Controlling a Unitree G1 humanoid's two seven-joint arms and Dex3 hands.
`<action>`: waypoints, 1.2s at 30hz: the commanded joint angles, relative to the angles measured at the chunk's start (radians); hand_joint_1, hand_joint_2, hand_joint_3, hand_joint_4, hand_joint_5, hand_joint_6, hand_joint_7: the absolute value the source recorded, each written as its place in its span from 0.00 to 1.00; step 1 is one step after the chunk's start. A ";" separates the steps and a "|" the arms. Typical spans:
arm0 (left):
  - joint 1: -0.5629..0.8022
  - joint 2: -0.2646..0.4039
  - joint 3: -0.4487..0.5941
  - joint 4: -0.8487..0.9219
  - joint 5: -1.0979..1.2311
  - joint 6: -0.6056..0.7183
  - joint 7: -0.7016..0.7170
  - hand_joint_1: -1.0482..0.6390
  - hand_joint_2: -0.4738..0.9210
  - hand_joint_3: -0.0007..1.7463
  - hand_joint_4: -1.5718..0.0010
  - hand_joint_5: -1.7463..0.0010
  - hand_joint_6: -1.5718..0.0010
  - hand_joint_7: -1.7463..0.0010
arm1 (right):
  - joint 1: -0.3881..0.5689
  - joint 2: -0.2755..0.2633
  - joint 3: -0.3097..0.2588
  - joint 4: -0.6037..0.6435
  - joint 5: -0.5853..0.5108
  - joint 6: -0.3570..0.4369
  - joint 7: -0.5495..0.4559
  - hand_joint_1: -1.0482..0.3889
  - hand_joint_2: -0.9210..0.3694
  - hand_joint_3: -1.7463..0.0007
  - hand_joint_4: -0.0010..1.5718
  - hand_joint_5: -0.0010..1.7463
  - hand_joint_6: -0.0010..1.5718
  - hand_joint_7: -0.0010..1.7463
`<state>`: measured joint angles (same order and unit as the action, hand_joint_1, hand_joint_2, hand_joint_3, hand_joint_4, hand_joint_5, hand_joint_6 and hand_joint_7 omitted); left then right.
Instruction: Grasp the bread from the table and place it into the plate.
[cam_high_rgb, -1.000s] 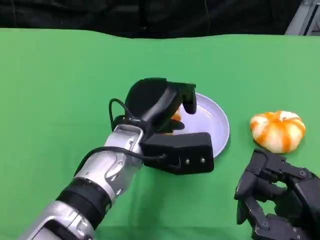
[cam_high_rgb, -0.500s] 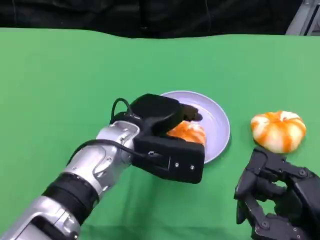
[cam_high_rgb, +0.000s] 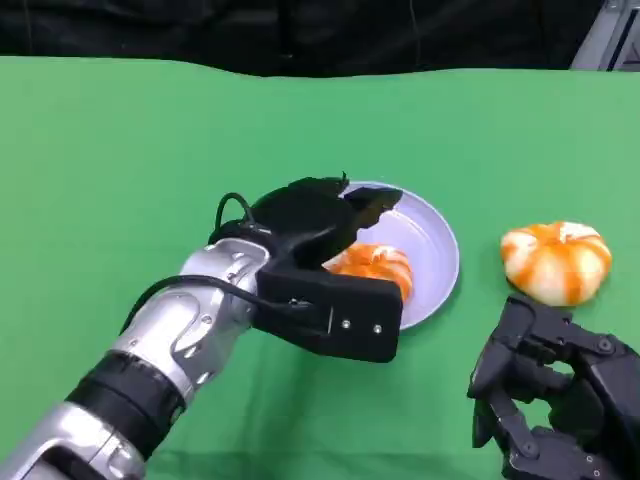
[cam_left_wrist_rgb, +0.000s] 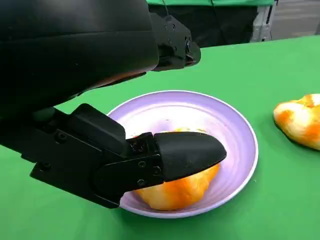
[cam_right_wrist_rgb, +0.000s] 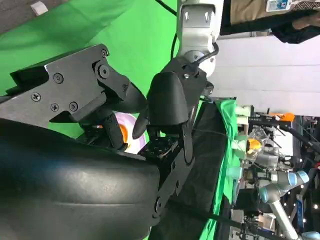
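Note:
An orange-and-white bread (cam_high_rgb: 375, 264) lies inside the lavender plate (cam_high_rgb: 443, 250) at mid-table. My left hand (cam_high_rgb: 318, 222) hovers over the plate's near-left side with its fingers spread, and nothing is held between them. In the left wrist view the bread (cam_left_wrist_rgb: 176, 194) rests on the plate (cam_left_wrist_rgb: 238, 136) just behind the thumb, while the upper fingers (cam_left_wrist_rgb: 172, 46) stand well above it. A second bread (cam_high_rgb: 556, 261) sits on the cloth to the right of the plate. My right hand (cam_high_rgb: 552, 402) rests at the near right, loosely bent and holding nothing.
Green cloth (cam_high_rgb: 120, 180) covers the whole table, with a dark backdrop behind its far edge. The second bread (cam_left_wrist_rgb: 301, 120) lies close to the plate's right rim. My left forearm (cam_high_rgb: 170, 350) crosses the near left of the table.
My left hand let go of the bread, which now lies in the plate. The hand has drawn back to the left and its fingers have lifted off. The right hand has stayed still.

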<state>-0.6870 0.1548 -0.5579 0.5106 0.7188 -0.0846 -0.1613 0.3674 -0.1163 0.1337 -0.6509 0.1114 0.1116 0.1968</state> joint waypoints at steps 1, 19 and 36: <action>0.055 0.048 0.049 -0.110 -0.043 0.020 -0.046 0.00 1.00 0.50 1.00 1.00 0.97 0.99 | 0.004 -0.006 0.005 -0.017 -0.014 0.013 -0.011 0.66 0.21 0.40 0.48 1.00 0.41 0.90; 0.648 0.069 0.565 -0.938 -0.917 0.327 -0.259 0.64 0.66 0.83 0.33 0.13 0.42 0.17 | -0.033 -0.004 -0.001 0.018 -0.016 0.023 -0.013 0.68 0.21 0.39 0.48 1.00 0.41 0.89; 1.073 0.073 0.831 -1.012 -1.277 0.337 -0.348 0.61 0.71 0.87 0.35 0.00 0.48 0.00 | -0.083 -0.018 -0.071 0.134 0.007 -0.030 0.028 0.71 0.21 0.38 0.49 1.00 0.41 0.90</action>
<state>0.3733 0.2292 0.2728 -0.5222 -0.5544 0.2861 -0.4990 0.2880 -0.1201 0.0832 -0.5282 0.1121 0.1062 0.2206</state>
